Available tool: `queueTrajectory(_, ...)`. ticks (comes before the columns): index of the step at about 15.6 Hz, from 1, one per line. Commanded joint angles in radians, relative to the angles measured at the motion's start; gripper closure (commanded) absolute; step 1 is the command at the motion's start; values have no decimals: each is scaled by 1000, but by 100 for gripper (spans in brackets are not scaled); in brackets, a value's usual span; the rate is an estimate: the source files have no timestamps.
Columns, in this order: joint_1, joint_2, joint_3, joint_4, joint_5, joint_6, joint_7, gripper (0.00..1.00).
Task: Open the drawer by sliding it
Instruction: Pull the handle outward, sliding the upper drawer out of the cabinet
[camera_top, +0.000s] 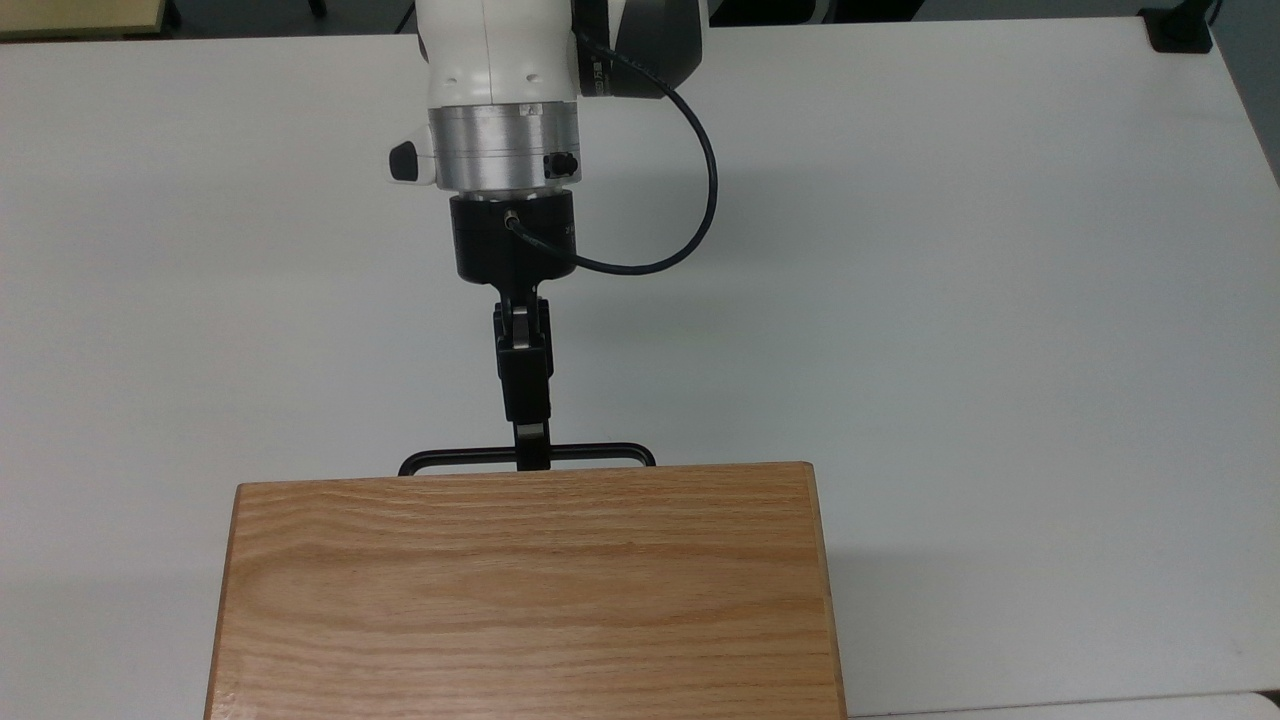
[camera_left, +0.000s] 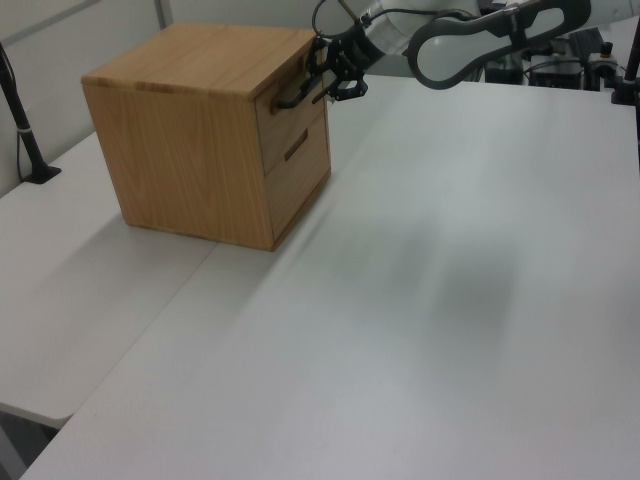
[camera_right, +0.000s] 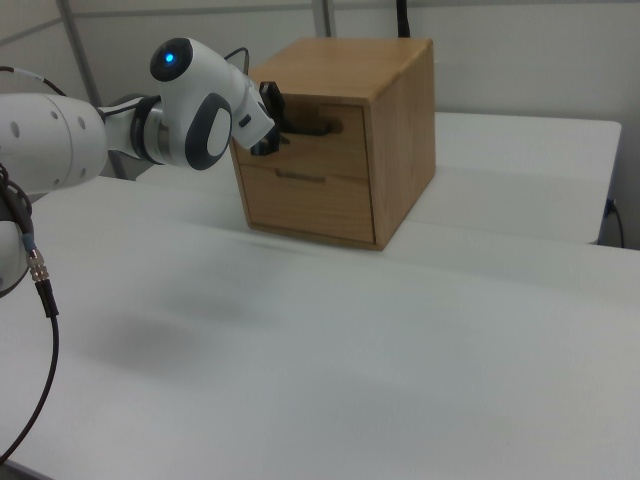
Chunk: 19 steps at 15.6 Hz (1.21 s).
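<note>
The drawer (camera_left: 288, 118) is the upper one of a light oak cabinet, and its front (camera_right: 330, 150) sits flush with the cabinet face. Its thin black bar handle (camera_top: 590, 452) sticks out just past the cabinet's top edge in the top view. My gripper (camera_top: 531, 450) reaches in from the top view's top and sits at the handle, at about the bar's middle. In the left view the gripper (camera_left: 322, 88) hides the handle's (camera_left: 292, 98) far end. From the right view, the gripper (camera_right: 278, 125) hides the handle's (camera_right: 318, 128) left end.
The cabinet's broad oak top (camera_top: 525, 590) fills the top view's lower middle. A second drawer (camera_right: 305, 200) lies below the first. The white table (camera_top: 950, 300) spreads out in front of the cabinet. A black cable (camera_top: 700, 200) loops off the wrist.
</note>
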Motion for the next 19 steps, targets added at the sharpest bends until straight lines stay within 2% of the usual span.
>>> queueTrajectory(1,11,5,-16,-1,-21,7,60,81)
queueTrajectory(3,11,0,-16,-3,-20,7,64,82)
queueTrajectory(5,11,-1,-17,-3,-20,7,64,91)
queueTrajectory(8,13,-21,-25,-18,-16,6,67,91)
queueTrajectory(11,13,-99,-25,-108,-13,6,68,91)
queueTrajectory(14,17,-225,-23,-268,-13,6,94,91)
queueTrajectory(19,13,-344,-23,-414,-13,1,96,91)
